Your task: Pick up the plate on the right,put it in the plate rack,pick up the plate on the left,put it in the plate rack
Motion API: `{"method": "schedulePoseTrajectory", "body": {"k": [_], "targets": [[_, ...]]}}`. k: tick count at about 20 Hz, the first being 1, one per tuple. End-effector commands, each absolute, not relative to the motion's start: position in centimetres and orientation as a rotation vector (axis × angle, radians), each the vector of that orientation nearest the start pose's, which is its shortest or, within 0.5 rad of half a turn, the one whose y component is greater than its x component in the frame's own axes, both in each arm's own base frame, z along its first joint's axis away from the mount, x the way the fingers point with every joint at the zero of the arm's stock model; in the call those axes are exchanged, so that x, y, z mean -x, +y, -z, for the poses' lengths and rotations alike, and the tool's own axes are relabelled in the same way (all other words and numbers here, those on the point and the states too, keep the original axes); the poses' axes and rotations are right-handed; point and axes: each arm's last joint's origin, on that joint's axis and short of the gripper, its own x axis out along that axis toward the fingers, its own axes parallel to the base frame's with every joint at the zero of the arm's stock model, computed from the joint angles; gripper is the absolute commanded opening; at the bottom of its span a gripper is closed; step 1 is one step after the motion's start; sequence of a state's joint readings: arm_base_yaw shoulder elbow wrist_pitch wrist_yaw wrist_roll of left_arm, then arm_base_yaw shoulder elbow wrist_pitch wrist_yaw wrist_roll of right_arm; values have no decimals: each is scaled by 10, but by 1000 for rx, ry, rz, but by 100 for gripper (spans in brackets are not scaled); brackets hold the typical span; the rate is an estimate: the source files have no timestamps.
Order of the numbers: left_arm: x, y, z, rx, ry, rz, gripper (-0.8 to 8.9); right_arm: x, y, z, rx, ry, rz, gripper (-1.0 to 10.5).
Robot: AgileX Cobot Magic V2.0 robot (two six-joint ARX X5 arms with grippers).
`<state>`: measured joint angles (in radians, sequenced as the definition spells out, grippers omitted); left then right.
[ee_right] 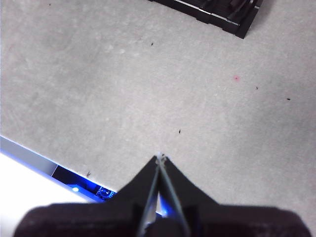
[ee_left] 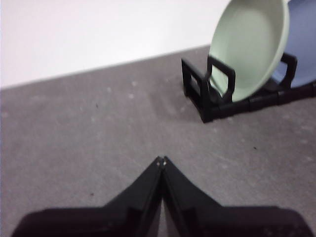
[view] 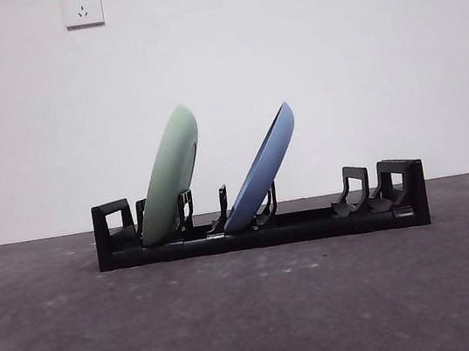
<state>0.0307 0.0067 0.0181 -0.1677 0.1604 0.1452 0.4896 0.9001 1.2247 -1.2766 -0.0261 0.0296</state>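
Both plates already stand in the long, low black plastic plate rack (view: 263, 229), so the task looks finished as far as placement goes. The pale green, smooth-glazed round plate (view: 170, 176) sits in a slot near the rack's left boxy end piece, and the blue round plate (view: 262, 168) stands a few prongs further along, toward the middle. Each leans the same way, its lower rim wedged between the upright curved prongs and its back resting on one of them, which is what keeps a thin, slippery disc from rolling or tipping flat. The right-hand slots are unoccupied. The rack rests on a grey, matte, slightly speckled counter (view: 256, 322) in front of a plain white wall (view: 288, 61) with two sockets. The left gripper (ee_left: 161, 160) hovers low over bare counter, well apart from the rack's green-plate end, its black wedge-shaped fingers pressed tip to tip with nothing between them. The right gripper (ee_right: 160, 158) likewise has its fingers closed together and carrying nothing, hanging over open counter near the counter's edge, with only a corner of the rack in sight; the thin pale streak between them is probably just a reflection, though the view is too blurred to be sure. Both arms appear to be clear of the plates.
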Motion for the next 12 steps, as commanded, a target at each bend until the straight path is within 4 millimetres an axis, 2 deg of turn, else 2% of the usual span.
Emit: {"method": "schedulePoseTrajectory", "body": {"k": [1,12], "targets": [[-96,-1,-151,-97,142,138,-3,-111,60,-364,194,948,-460,2],[-98,-1,-148,-93,183,140,-4,-112,61,-364,195,953,-459,2]]}}
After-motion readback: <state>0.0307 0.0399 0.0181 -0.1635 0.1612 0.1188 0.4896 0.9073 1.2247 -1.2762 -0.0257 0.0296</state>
